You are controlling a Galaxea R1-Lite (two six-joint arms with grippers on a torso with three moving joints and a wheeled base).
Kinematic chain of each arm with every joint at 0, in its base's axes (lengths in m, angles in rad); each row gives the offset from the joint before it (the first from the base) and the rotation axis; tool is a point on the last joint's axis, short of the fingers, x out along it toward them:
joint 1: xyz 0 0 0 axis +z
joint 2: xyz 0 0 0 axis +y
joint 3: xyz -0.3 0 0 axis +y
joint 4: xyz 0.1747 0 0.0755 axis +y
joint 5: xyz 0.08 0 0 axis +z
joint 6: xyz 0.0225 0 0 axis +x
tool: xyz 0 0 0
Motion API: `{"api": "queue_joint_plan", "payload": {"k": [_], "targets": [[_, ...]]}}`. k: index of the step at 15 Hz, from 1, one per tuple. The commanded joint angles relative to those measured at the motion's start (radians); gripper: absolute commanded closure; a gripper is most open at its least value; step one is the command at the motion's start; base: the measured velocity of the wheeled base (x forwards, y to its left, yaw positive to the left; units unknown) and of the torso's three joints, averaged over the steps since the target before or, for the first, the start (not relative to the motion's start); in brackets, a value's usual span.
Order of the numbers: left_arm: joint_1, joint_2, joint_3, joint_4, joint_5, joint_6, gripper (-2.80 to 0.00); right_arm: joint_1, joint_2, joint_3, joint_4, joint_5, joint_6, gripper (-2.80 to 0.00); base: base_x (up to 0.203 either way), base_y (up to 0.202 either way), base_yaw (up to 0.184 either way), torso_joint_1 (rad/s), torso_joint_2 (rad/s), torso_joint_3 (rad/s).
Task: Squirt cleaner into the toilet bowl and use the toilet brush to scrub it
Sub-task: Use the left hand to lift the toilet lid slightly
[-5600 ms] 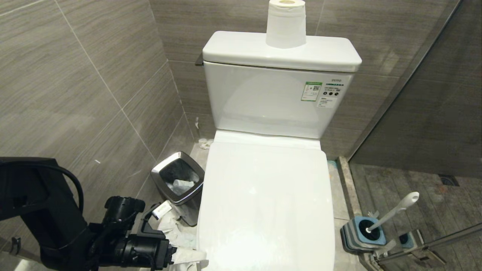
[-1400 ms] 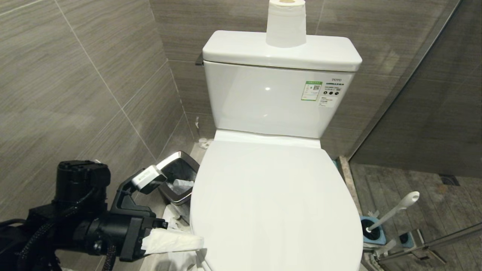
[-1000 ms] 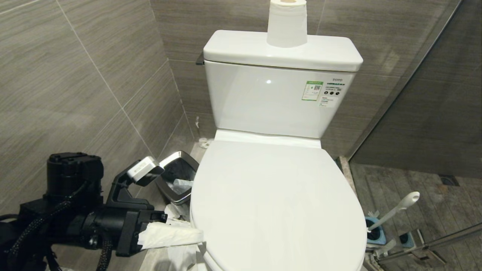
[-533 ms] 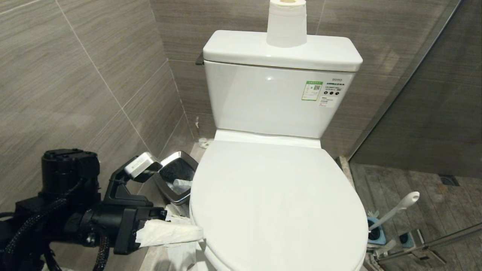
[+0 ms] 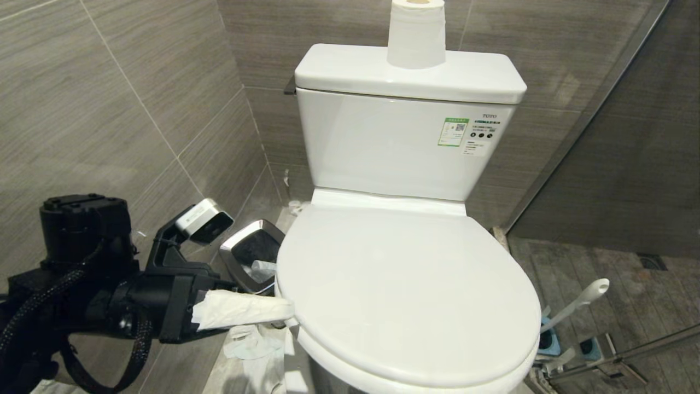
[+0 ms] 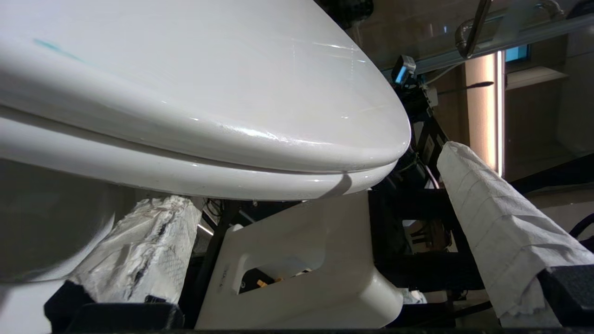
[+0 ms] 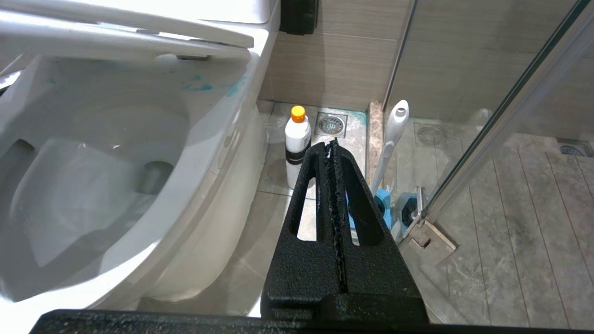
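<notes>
At the far left of the head view, the black left claw (image 5: 240,284) reaches in level toward the left edge of the toilet, its paper-wrapped fingers (image 5: 240,309) spread wide, one below the lid's rim and the other out past it in the left wrist view, clamping nothing. Just beyond it a small square steel-rimmed trash bin (image 5: 252,257) stands on the floor against the grey tiled wall, with crumpled white paper (image 5: 249,342) lying on the floor in front of it. Next comes the large white ceramic toilet bowl (image 7: 97,185), whose white lid (image 5: 404,290) is tilted up at the front. A white toilet paper roll (image 5: 416,34) stands on the tank (image 5: 404,142). Right of the bowl, the white plastic cleaner bottle with an orange cap (image 7: 297,139) stands upright on the floor, near the pedestal. Farther right, the slim white-grey toilet brush (image 5: 574,306) leans in its blue-and-grey holder (image 5: 547,342) beside the glass shower door. The black right claw (image 7: 333,148) is pressed shut and empty, reaching forward nearly level, its tips seen between bottle and brush in the right wrist view.
</notes>
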Motion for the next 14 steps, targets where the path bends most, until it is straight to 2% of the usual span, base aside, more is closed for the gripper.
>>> {"api": "queue_joint_plan", "payload": {"k": [1, 10, 14], "targets": [[-0.004, -0.003, -0.032, -0.003, -0.008, -0.005, -2.80, 0.000, 0.000, 0.025, 0.000, 0.000, 0.000, 0.00, 0.000, 0.000, 0.000, 0.000, 0.00, 0.000], [-0.006, 0.034, -0.192, -0.006, -0.008, -0.012, -2.80, 0.000, 0.000, 0.025, 0.000, 0.000, 0.000, 0.00, 0.000, 0.000, 0.000, 0.000, 0.00, 0.000], [-0.003, 0.062, -0.253, -0.065, -0.007, -0.010, -2.80, 0.000, 0.000, 0.025, 0.000, 0.000, 0.000, 0.00, 0.000, 0.000, 0.000, 0.000, 0.00, 0.000]]}}
